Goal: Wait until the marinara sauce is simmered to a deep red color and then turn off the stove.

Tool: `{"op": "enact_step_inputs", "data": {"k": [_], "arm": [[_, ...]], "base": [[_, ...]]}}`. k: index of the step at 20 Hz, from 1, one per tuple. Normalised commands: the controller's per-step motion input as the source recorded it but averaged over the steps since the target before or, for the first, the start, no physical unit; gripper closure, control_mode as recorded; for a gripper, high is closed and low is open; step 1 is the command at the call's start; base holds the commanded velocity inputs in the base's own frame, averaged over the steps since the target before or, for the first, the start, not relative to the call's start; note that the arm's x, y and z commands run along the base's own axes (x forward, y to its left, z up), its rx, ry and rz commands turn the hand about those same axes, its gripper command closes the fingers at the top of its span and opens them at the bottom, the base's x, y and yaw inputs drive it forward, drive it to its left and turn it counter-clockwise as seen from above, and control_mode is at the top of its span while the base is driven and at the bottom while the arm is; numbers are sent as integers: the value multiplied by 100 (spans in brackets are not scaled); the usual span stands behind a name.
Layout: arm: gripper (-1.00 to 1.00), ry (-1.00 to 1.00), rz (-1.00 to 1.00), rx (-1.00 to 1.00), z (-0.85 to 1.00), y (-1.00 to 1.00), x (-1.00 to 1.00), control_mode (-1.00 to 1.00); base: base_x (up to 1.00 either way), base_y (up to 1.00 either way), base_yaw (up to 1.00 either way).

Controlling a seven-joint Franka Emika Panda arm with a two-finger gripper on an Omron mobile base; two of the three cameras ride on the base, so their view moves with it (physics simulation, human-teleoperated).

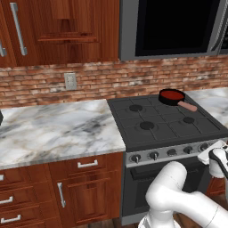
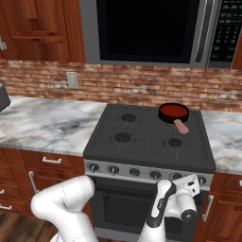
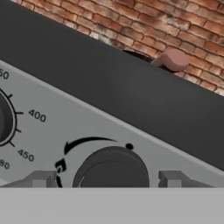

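Note:
The marinara sauce is a flat red disc in a small dark pan on the back right burner of the stove. The pan's reddish-brown handle points toward the front right. My gripper is at the steel knob strip, near its right end. Its two grey fingertips stand open on either side of a dark round knob, with a small gap to it on each side.
A black-windowed microwave hangs above the stove. A marble counter runs to the left, with wooden drawers below it. Left of the knob sits an oven temperature dial. A wall outlet is on the brick wall.

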Motion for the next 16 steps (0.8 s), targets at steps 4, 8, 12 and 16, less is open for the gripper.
{"op": "enact_step_inputs", "data": {"k": [4, 8, 12, 16], "arm": [[-100, 0, 0, 0, -7, 0, 0, -100], [-100, 0, 0, 0, -15, 0, 0, -100], [-100, 0, 0, 0, -22, 0, 0, -100], [-100, 0, 0, 0, -26, 0, 0, -100]], "base": [[0, 0, 0], [0, 0, 0], [0, 0, 0], [0, 0, 0]]}}
